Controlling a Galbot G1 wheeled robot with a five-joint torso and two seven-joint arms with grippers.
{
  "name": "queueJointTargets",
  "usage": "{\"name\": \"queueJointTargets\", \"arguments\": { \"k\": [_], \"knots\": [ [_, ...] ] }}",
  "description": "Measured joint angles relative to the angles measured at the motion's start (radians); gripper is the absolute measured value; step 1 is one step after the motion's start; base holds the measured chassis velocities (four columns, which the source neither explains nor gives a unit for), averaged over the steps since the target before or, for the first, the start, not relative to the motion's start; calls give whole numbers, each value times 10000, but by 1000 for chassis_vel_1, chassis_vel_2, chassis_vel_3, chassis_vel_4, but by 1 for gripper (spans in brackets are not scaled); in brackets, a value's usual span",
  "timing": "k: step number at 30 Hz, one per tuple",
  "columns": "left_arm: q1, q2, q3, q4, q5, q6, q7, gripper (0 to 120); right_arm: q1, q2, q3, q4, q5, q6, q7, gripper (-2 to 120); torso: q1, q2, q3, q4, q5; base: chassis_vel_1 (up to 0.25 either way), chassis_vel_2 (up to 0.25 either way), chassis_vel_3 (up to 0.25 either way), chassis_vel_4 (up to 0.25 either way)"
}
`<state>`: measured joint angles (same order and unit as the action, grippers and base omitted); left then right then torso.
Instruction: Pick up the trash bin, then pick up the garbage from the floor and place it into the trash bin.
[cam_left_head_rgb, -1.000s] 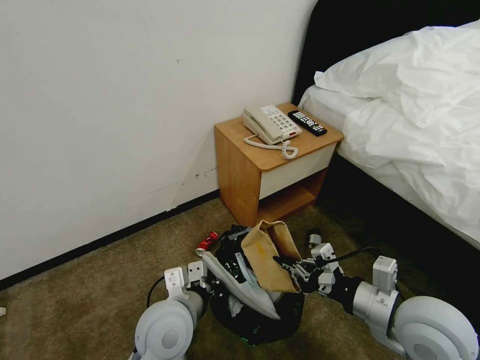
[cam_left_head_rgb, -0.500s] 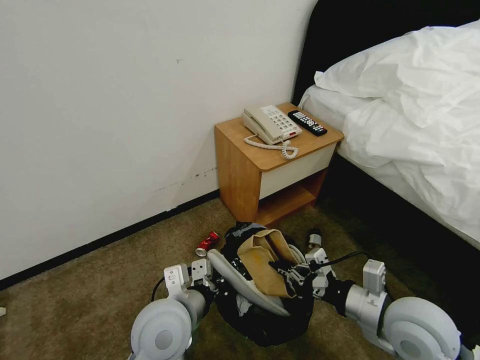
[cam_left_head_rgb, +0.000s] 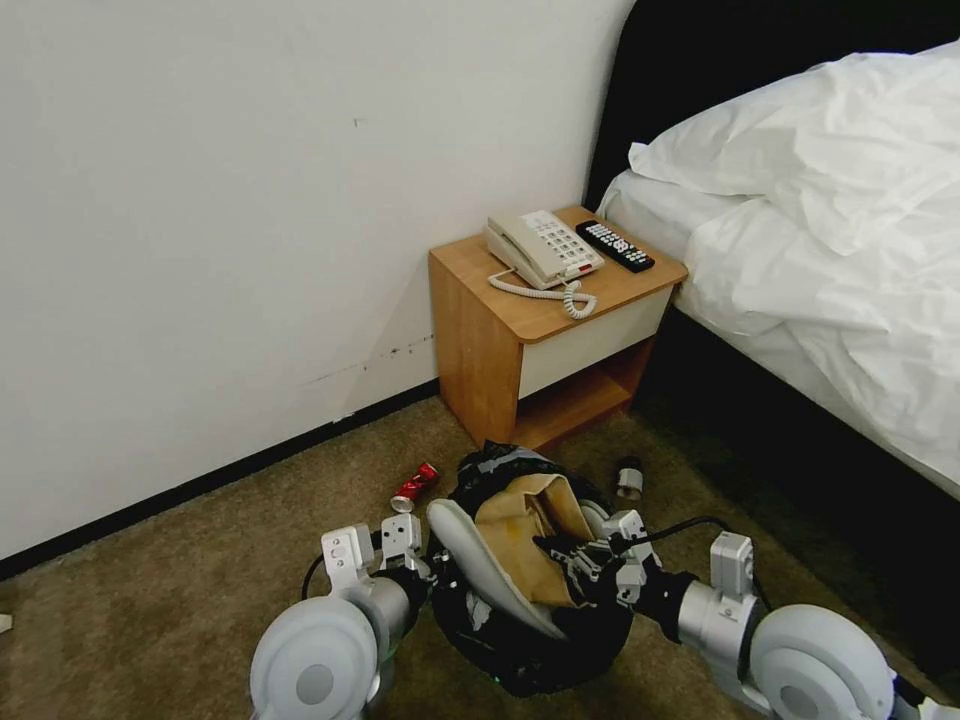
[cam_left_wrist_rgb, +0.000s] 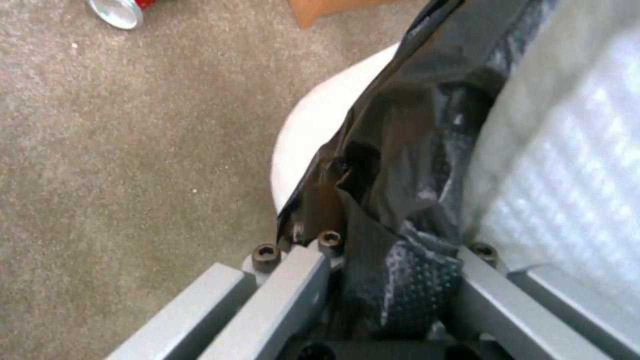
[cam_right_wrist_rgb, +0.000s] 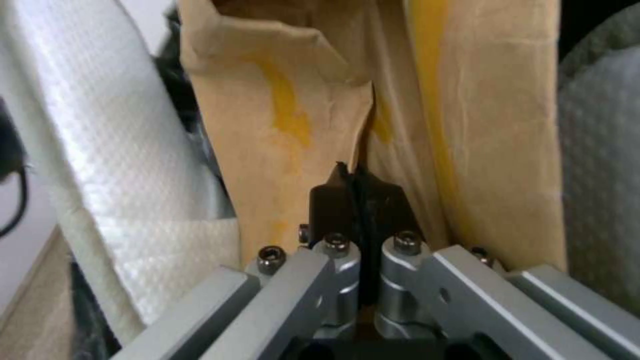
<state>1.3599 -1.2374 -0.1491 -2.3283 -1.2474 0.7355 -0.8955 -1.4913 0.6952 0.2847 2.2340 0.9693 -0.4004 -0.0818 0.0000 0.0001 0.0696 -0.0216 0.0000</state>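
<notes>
Landmark: the nightstand (cam_left_head_rgb: 520, 330), standing against the wall (cam_left_head_rgb: 250, 200). The bed (cam_left_head_rgb: 830, 250) adjoins it on the right. On its top lie a telephone (cam_left_head_rgb: 543, 247) and, right of that, a remote control (cam_left_head_rgb: 614, 245). In front of the nightstand, held up by the left hand, is the trash bin (cam_left_head_rgb: 530, 640). In the bin: a paper bag (cam_left_head_rgb: 525, 530) with a slipper (cam_left_head_rgb: 480, 570) on its left. A can (cam_left_head_rgb: 414, 486) lies on the carpet front-left of the nightstand; a small object (cam_left_head_rgb: 629, 478) lies front-right.

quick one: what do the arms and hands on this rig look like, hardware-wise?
Both arms are pale grey with large rounded joint housings and boxy modules near the wrists. A black cable loops along each forearm. The left hand and right hand have flat grey metal links fastened with black hex bolts; the right hand's fingertips are black.
</notes>
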Motion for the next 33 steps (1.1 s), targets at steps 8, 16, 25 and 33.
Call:
{"name": "queueJointTargets", "arguments": {
  "k": [8,16,25,33],
  "knots": [
    [128,53,-16,-145,-39,0,15,0,116,119,-192,-333,6,4,129,0,0,-1,0,1,1,0,0,0,0],
    [128,77,-40,-249,-250,0,17,0,311,207,-370,-535,17,5,251,0,0,0,0,1,0,0,0,0,0],
    [90,-91,6,-289,-670,-3,-189,0,329,242,-365,-639,49,-32,454,0,0,-1,0,0,0,0,0,0,0],
    [89,-206,15,-371,-1009,-8,-317,0,528,358,-592,-818,87,-71,524,0,0,0,0,4,1,0,0,0,0]
  ]
}}
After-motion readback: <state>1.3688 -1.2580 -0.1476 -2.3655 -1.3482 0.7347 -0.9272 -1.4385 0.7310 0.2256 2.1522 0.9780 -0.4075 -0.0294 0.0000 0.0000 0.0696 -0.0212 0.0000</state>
